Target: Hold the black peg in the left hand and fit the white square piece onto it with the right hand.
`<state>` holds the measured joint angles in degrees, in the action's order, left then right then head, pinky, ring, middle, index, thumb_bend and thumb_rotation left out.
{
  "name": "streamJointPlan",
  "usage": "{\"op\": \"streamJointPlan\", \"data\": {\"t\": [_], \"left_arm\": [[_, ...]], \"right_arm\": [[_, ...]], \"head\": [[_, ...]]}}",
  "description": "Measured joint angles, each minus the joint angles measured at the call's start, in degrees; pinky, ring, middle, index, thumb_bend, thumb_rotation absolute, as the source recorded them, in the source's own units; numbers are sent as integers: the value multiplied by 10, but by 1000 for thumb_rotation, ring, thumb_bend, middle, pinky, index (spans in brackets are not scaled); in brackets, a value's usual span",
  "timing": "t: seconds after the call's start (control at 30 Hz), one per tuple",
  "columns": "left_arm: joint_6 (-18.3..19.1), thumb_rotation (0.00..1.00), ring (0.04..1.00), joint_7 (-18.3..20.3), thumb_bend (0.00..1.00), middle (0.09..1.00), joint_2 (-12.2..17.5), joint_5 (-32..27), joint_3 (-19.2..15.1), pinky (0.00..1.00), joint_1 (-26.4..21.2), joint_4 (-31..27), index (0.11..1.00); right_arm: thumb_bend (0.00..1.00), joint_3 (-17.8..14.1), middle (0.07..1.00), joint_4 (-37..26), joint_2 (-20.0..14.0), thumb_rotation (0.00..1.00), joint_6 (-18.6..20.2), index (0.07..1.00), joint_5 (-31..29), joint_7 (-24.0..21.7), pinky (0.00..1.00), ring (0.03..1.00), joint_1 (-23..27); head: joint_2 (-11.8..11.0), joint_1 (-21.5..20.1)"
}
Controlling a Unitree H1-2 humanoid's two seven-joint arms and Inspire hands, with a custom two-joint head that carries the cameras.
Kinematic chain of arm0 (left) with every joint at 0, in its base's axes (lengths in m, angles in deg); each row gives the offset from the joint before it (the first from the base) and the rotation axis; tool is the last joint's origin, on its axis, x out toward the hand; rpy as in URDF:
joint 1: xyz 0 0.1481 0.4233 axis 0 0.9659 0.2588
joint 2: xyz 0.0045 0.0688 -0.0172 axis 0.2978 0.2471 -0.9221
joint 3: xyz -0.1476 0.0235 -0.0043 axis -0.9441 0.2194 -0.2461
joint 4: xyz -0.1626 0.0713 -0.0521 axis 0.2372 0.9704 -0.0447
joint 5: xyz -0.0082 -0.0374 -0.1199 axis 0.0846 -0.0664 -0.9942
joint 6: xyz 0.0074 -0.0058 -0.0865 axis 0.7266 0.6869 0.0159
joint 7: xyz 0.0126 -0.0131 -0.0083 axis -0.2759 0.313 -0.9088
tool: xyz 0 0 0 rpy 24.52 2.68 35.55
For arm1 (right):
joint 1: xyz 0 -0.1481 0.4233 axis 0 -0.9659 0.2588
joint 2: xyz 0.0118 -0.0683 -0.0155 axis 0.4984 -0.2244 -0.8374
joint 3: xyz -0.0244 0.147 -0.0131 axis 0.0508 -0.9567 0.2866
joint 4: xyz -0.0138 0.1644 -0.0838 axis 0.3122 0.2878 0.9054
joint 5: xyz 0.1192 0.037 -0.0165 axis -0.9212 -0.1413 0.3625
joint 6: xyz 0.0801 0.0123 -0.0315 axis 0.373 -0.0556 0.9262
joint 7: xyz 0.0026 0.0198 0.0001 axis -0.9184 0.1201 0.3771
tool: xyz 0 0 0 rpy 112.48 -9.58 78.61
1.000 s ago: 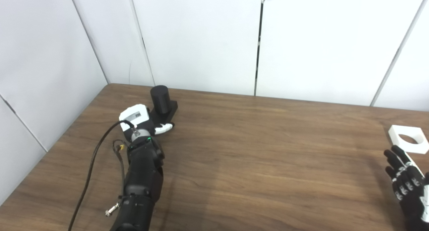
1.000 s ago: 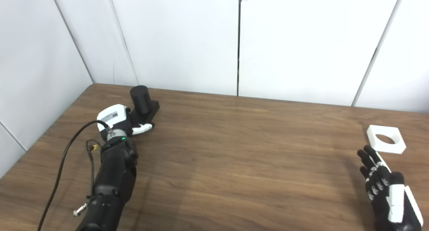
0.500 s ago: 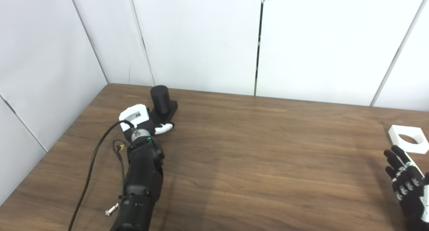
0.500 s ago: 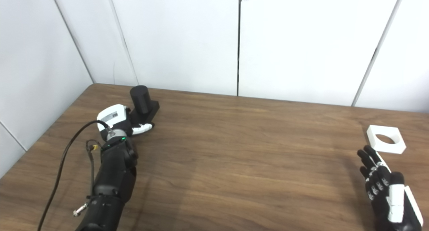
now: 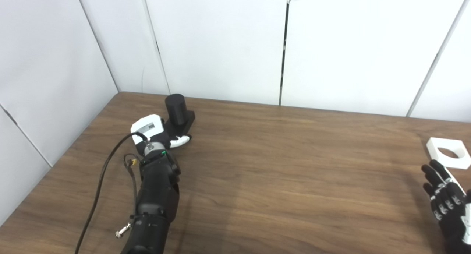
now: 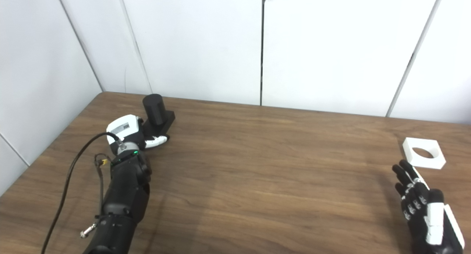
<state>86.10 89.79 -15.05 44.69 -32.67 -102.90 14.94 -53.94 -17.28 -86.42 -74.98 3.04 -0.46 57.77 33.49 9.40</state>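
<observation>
Wooden table (image 5: 279,165). At ten o'clock, the left hand (image 5: 156,132) rests against the black peg (image 5: 176,112) — grip unclear. At four o'clock, the right hand (image 5: 447,200), fingers spread, just below the white square piece (image 5: 449,152).

A dark wooden table (image 6: 257,180) carries everything. The black peg (image 6: 153,107) stands upright on its square base at the table's far left, just beyond the left hand's fingers (image 6: 156,140), which lie against that base. The white square piece (image 6: 423,152) lies flat just beyond the right hand's fingertips (image 6: 399,169), not touching them.
</observation>
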Motion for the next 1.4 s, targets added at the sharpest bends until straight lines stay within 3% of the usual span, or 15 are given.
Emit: {"op": "streamJointPlan", "data": {"t": [1.4], "left_arm": [[0,615,996,0,755,980,0,0,0,998,0,0,873]], "right_arm": [[758,0,919,0,0,1000,0,922,0,0,1000,990,0]], "head": [[0,0]]}}
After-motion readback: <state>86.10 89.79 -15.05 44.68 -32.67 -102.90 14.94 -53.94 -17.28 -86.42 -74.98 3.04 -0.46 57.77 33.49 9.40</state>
